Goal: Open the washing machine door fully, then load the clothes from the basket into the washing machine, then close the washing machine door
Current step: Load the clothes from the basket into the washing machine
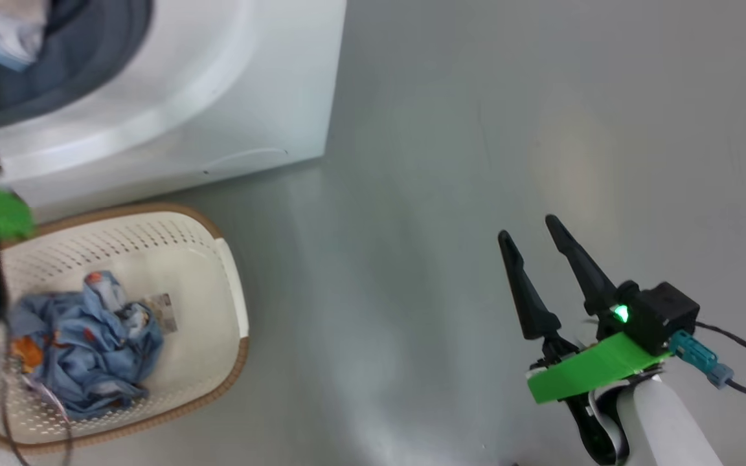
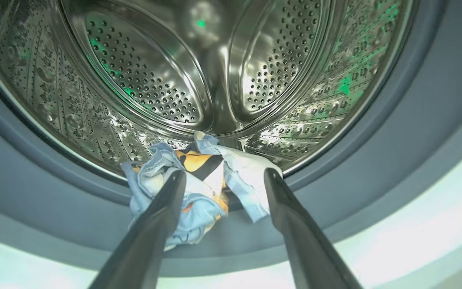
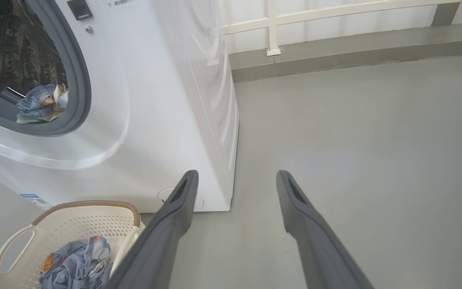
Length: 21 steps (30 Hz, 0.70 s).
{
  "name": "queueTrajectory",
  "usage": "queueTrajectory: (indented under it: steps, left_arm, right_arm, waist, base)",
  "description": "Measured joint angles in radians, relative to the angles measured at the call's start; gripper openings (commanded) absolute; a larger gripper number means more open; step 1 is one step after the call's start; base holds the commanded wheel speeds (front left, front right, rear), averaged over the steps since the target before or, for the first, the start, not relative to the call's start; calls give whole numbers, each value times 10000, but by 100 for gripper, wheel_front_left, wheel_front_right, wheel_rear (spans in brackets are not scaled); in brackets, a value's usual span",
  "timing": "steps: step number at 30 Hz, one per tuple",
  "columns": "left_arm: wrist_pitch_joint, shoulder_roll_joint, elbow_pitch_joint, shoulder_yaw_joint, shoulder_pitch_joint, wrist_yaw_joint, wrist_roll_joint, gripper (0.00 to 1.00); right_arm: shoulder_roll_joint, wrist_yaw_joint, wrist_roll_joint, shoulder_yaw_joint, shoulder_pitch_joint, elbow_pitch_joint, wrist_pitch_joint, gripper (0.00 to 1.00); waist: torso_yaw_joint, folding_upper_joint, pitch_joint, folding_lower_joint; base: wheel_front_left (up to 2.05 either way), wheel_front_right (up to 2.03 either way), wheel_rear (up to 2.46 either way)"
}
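The basket point(image 1: 120, 239) stands before the washer point(image 1: 217, 97), long axis along its front, holding one heap of clothes point(image 1: 88, 343). A second bundle point(image 2: 199, 160) lies on the gasket point(image 2: 415, 140) between the left gripper's point(image 2: 223, 176) spread fingers. The right gripper point(image 1: 527, 228) gapes over the floor point(image 1: 476, 129).

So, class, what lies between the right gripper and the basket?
Bare grey floor lies between the right gripper and the basket, as the head view shows.
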Motion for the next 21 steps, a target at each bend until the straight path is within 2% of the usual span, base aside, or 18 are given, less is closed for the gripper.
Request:
queueTrajectory:
  steps: [5, 12, 21]
  left_arm:
    - [0, -274, -2464, 109, 2475, 817, 79, 100]
    - [169, -556, -4589, -13, 5430, 1653, 88, 100]
    - [704, -732, -6130, -548, 7740, 2236, 88, 100]
  right_arm:
    - [-2, 0, -174, -284, 360, -15, 33, 100]
    - [0, 0, -639, -454, 799, -59, 385, 100]
    - [0, 0, -872, -570, 1424, -309, 913, 100]
  waist:
    - [261, 0, -550, 0]
    - [575, 0, -1409, -1]
    - [1006, 0, -2605, -1]
  base:
    - [0, 0, 0]
    - [0, 0, 0]
    - [0, 0, 0]
